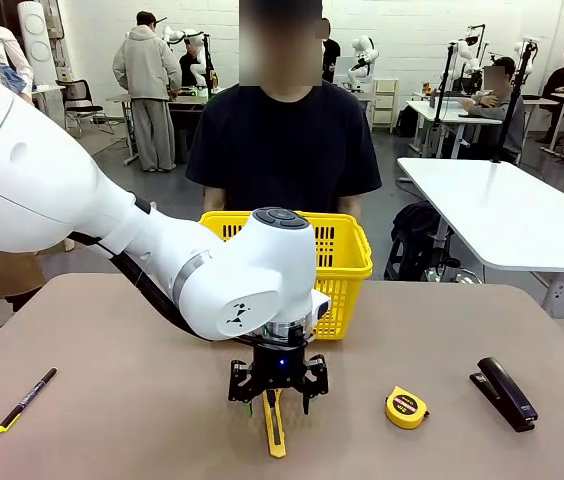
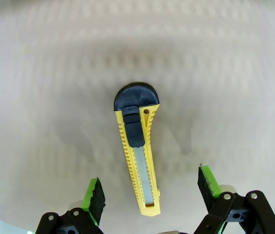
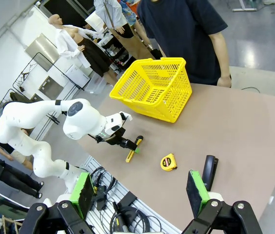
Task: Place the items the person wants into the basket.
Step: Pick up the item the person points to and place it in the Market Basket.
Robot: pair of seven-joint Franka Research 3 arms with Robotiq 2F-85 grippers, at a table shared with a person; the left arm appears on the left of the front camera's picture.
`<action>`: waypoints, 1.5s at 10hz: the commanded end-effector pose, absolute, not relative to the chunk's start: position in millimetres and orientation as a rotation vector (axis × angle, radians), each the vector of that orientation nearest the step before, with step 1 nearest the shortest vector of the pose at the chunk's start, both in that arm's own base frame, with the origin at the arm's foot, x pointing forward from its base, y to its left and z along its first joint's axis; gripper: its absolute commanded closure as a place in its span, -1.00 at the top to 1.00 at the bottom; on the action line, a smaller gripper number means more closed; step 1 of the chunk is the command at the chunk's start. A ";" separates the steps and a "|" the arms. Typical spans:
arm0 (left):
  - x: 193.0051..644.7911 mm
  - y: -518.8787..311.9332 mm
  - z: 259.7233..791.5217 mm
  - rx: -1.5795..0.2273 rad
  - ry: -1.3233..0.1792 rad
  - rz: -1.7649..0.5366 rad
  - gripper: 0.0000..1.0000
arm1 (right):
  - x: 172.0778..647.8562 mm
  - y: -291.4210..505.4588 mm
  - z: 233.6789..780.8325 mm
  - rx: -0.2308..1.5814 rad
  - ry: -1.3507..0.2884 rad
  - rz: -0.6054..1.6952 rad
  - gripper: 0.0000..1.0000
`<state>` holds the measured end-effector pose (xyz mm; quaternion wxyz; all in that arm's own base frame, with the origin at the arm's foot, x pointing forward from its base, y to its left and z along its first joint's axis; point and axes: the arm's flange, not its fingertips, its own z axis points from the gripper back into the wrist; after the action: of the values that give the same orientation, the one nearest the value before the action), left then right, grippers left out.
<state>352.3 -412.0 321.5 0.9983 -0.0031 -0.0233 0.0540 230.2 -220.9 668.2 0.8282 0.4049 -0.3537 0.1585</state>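
Observation:
A yellow-and-black utility knife (image 1: 275, 428) (image 2: 136, 156) (image 3: 133, 149) lies flat on the brown table. My left gripper (image 1: 277, 397) (image 2: 151, 190) (image 3: 122, 142) hangs low over it, open, one green pad on each side of the knife's body and touching neither side. A thin black pen with one yellow end (image 1: 26, 399) lies near the table's left front. The yellow basket (image 1: 347, 262) (image 3: 152, 87) stands at the far edge in front of the person (image 1: 282, 140) (image 3: 186, 29). High above the table's near corner, my right gripper (image 3: 138, 191) is open and holds nothing.
A round yellow tape measure (image 1: 405, 407) (image 3: 167, 162) and a black stapler (image 1: 503, 392) (image 3: 209, 168) lie at the right front. The person's hand (image 3: 224, 81) rests at the far table edge. The left arm's white wrist (image 1: 247, 275) stands just in front of the basket.

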 end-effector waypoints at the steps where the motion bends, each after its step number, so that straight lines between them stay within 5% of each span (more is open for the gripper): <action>1: 359.8 -420.0 316.9 0.010 -0.076 0.115 1.00 | 231.5 -220.6 669.8 0.881 -0.773 0.352 1.00; 7: 366.4 -417.6 299.4 0.014 -0.052 0.125 1.00 | 231.5 -220.6 669.8 0.881 -0.773 0.352 1.00; 8: 365.3 -416.6 299.2 0.012 -0.055 0.115 0.73 | 231.5 -220.6 669.8 0.881 -0.773 0.352 1.00; 9: 364.1 -417.3 298.1 0.013 -0.056 0.105 0.00 | 231.5 -220.6 669.8 0.881 -0.773 0.352 1.00; 10: 364.8 -416.7 298.9 0.015 -0.053 0.100 -0.31 | 231.5 -220.6 669.8 0.881 -0.773 0.352 1.00; 11: 365.0 -415.9 299.7 0.013 -0.051 0.099 -1.00 | 231.5 -220.6 669.8 0.881 -0.773 0.352 1.00; 13: 363.3 -415.9 299.9 0.009 -0.054 0.101 -1.00 | 231.5 -220.6 669.8 0.881 -0.773 0.352 1.00; 14: 363.7 -415.9 300.6 0.010 -0.053 0.101 -0.76 | 231.5 -220.6 669.8 0.881 -0.773 0.352 1.00; 15: 364.2 -415.9 301.2 0.011 -0.052 0.100 -0.94 | 231.5 -220.6 669.8 0.881 -0.773 0.352 1.00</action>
<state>363.4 -418.6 310.1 0.9983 -0.0035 -0.0202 0.0540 230.2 -220.9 668.2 0.8282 0.4049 -0.3537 0.1585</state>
